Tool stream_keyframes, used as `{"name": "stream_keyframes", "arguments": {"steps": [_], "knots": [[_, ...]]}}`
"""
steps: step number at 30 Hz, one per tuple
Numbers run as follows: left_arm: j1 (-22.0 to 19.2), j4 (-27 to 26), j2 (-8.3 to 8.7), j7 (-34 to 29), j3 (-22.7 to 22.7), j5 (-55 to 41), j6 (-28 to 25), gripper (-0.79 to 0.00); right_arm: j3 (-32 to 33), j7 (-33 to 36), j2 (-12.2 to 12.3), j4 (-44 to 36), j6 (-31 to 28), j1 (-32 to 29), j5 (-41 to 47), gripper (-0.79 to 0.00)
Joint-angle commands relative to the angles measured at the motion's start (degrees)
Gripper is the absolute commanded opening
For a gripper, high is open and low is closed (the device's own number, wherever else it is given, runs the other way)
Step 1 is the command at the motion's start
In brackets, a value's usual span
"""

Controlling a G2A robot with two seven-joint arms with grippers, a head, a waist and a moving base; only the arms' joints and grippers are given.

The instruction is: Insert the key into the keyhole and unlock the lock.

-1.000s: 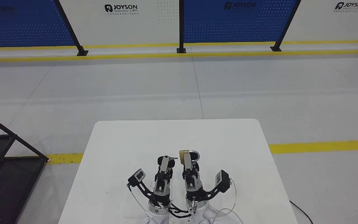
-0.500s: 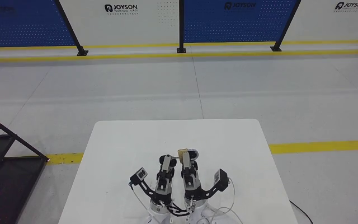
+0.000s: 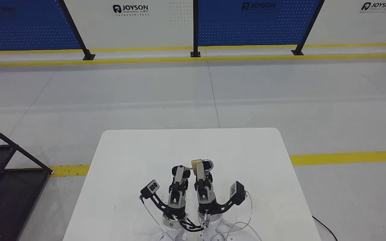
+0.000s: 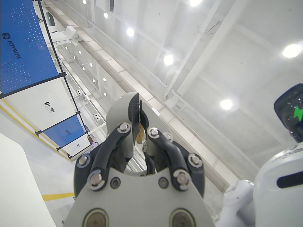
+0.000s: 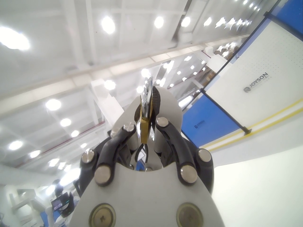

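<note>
**Status: both grippers loaded, key reaching the lock**

Top view: you have both arms at lower centre of frame, over the near part of the white table (image 3: 241,150), wrists turned upward. L gripper (image 3: 179,171) and R gripper (image 3: 202,166) stand side by side, close, with a narrow gap between them.

L gripper (image 4: 138,112): clenched. The black pads (image 4: 133,109) meet at the tips. A small brass-coloured sliver of the padlock shows behind, through the gap between the fingers; the key itself is hidden in the wrist view.

R gripper (image 5: 148,99): grasping the padlock (image 5: 144,128). The brass body is clamped edge-on between the fingers, and the silver shackle (image 5: 148,87) sticks out past the fingertips. In the top view the padlock (image 3: 196,163) shows as a brass patch at the R gripper's tip, on the side facing the L gripper.

Keyhole: not visible from any angle. The key spans the gap and meets the padlock.
</note>
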Motion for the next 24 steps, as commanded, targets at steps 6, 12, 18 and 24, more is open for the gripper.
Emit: {"name": "stream_keyframes", "arguments": {"steps": [6,12,18,24], "knots": [[-0.4,-0.1,-0.07,2.0,0.5,-0.3,-0.2,-0.785,-0.5,-0.3,0.0,0.3,0.1,0.4,0.9,-0.785],[-0.9,0.0,-0.08,2.6,1.0,-0.4,-0.3,-0.785,-1.2,-0.8,-0.1,0.8,0.4,0.9,1.9,-0.785],[-1.2,0.2,-0.08,3.0,1.2,-0.6,0.0,-0.785,-1.6,-3.8,-0.3,0.5,0.4,1.3,3.1,-0.785],[-1.2,0.2,-0.1,3.1,1.2,-0.5,0.1,-0.785,-2.5,-4.6,-0.4,1.2,0.6,2.0,3.9,-0.785]]}}
